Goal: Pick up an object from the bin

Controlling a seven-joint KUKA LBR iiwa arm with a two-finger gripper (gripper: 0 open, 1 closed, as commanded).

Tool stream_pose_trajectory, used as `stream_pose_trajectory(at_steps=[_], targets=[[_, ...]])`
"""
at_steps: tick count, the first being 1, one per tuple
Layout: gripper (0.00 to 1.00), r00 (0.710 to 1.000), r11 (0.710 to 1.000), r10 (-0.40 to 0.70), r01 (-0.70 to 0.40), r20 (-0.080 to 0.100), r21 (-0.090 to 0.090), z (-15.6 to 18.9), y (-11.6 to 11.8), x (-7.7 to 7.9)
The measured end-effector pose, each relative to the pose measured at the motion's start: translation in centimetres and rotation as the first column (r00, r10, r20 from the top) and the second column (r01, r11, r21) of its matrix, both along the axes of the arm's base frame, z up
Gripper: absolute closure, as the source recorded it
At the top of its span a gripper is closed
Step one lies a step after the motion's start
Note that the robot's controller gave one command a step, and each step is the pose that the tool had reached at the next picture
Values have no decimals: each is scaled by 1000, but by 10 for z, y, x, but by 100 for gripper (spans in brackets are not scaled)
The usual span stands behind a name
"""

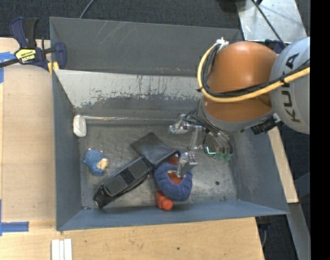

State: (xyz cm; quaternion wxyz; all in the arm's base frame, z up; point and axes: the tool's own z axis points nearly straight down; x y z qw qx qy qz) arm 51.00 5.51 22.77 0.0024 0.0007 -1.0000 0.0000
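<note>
Nearest the front wall: a small orange-red piece [164, 202], touching a round blue soft thing [173, 187] just behind it. The gripper [185, 166] sits low in the bin [251, 172], right over that blue thing's far edge. Open or closed, cannot tell. To the left lie a long black strap-like item [123, 181] and a dark flat slab [150, 147]; farther off, a blue-and-yellow toy [94, 162] and a white lump [79, 125] (by the back wall). Judged step: poised for the grasp, nothing lifted yet. Next calls for a square close on the blue thing, then a straight lift.
</note>
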Motion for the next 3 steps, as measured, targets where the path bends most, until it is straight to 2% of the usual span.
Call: stream_pose_trajectory(at_steps=[1, 2, 3], targets=[[0, 999, 999, -49, 49, 8, 3, -147, 1, 38], [100, 999, 999, -49, 49, 13, 3, -143, 2, 39], [100, 1000, 1000, -23, 23, 15, 1, -5, 1, 33]])
